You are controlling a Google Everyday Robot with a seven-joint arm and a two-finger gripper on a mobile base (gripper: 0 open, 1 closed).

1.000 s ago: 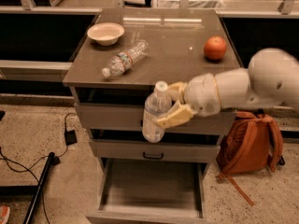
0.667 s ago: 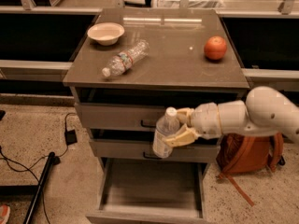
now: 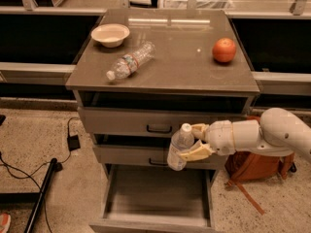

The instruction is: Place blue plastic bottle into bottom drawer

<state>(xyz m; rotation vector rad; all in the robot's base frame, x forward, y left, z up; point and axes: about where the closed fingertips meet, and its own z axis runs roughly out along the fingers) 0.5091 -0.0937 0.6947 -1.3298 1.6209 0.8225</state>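
Gripper: While the white arm (image 3: 262,137) is reaching in from the right edge of the frame, the gripper (image 3: 195,141) is sitting just right of centre, in front of the middle drawer (image 3: 126,154). Its two tan fingers (image 3: 198,154) are clamping the blue bottle, one up by the neck and one lower on the body.

Blue bottle (image 3: 174,149): It is hanging in the air, close to upright with its white cap on top (the cap is leaning a little toward the right). It is sitting in front of the middle drawer's face and above the open bottom drawer, not touching either.

Bottom drawer (image 3: 155,193): It is standing pulled out at the lower centre of the frame, showing its plain grey inside.

Top drawer (image 3: 121,122): It is showing a dark handle, with a dark gap above it.

Cabinet top (image 3: 184,62): A pale bowl (image 3: 110,34) is resting at the upper left. A slim bottle (image 3: 130,66) is lying on its side just below the bowl. An orange fruit (image 3: 224,50) is sitting well apart at the upper right.

Floor: A brown bag (image 3: 257,165) is leaning at the right, partly behind the arm. A black cable (image 3: 73,142) is trailing at the left.
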